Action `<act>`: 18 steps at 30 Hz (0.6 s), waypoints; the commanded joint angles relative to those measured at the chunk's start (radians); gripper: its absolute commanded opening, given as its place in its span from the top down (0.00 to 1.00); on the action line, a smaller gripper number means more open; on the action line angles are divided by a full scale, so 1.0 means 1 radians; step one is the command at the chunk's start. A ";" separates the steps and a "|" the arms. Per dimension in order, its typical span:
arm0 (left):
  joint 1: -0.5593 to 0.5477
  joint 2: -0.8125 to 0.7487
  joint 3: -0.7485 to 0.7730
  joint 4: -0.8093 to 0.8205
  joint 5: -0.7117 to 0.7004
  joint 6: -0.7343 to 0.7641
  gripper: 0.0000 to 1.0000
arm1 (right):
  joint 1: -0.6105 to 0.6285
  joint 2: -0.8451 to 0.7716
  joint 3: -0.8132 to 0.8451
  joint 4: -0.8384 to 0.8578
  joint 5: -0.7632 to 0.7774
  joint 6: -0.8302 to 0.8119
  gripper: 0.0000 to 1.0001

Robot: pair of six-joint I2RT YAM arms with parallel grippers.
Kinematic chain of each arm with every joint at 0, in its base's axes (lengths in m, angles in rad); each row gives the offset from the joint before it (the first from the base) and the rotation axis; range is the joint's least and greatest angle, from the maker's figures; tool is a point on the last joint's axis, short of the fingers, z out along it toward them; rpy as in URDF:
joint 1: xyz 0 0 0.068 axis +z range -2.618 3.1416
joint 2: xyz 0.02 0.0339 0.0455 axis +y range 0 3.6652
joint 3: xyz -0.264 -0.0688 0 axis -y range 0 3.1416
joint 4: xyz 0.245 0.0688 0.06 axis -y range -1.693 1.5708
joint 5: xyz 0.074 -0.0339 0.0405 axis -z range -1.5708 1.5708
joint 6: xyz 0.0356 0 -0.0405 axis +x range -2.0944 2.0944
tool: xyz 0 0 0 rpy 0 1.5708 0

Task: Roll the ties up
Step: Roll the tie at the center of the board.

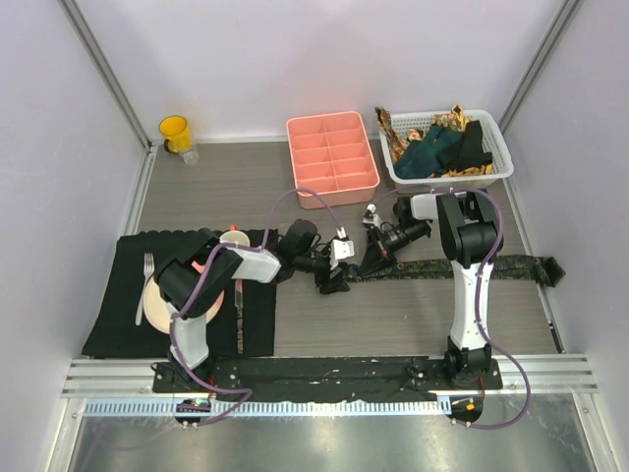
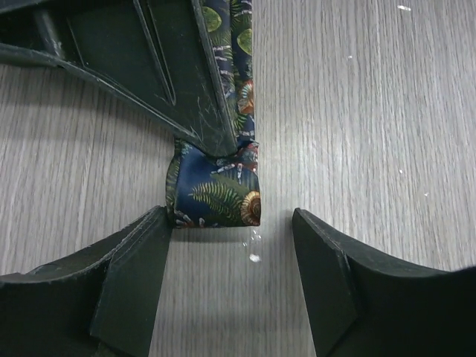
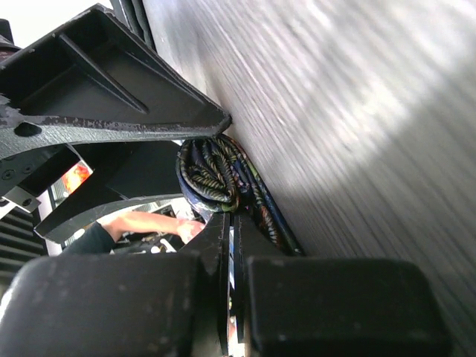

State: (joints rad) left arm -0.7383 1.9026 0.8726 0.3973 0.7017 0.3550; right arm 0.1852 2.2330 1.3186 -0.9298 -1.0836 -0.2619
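A dark tie [image 1: 452,270] with a small multicoloured pattern lies stretched across the table towards the right. Its left end [image 2: 216,193] is turned into a short roll. My left gripper [image 2: 230,230] is open, with a finger on each side of the roll and the left one touching it. It also shows in the top view [image 1: 332,280]. My right gripper [image 3: 230,216] is shut, with the rolled end of the tie [image 3: 212,175] bunched at its tips. It also shows in the top view [image 1: 373,258]. Its fingers [image 2: 178,74] press onto the tie from above.
A white basket [image 1: 501,169] at the back right holds teal, black and gold-brown ties [image 1: 437,147]. A pink compartment tray [image 1: 332,159] stands beside it. A yellow cup [image 1: 175,131] is at the back left. A black placemat [image 1: 118,315] with a plate [image 1: 157,307], a fork [image 1: 145,285] and a knife [image 1: 238,315] lies at the left.
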 commanded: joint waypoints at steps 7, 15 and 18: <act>0.042 -0.048 -0.098 0.118 -0.015 0.016 0.29 | 0.071 0.070 -0.025 0.082 0.131 0.047 0.99; 0.016 0.009 -0.047 0.152 0.035 -0.001 0.33 | 0.071 0.077 -0.019 0.080 0.120 0.049 0.99; -0.001 0.027 -0.023 0.149 0.035 -0.008 0.36 | 0.071 0.082 -0.021 0.080 0.117 0.047 0.99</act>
State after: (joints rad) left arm -0.7139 1.8996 0.8085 0.5148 0.7120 0.3500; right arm 0.2440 2.2433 1.3148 -0.8917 -1.1233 -0.2497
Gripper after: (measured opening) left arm 0.670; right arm 0.024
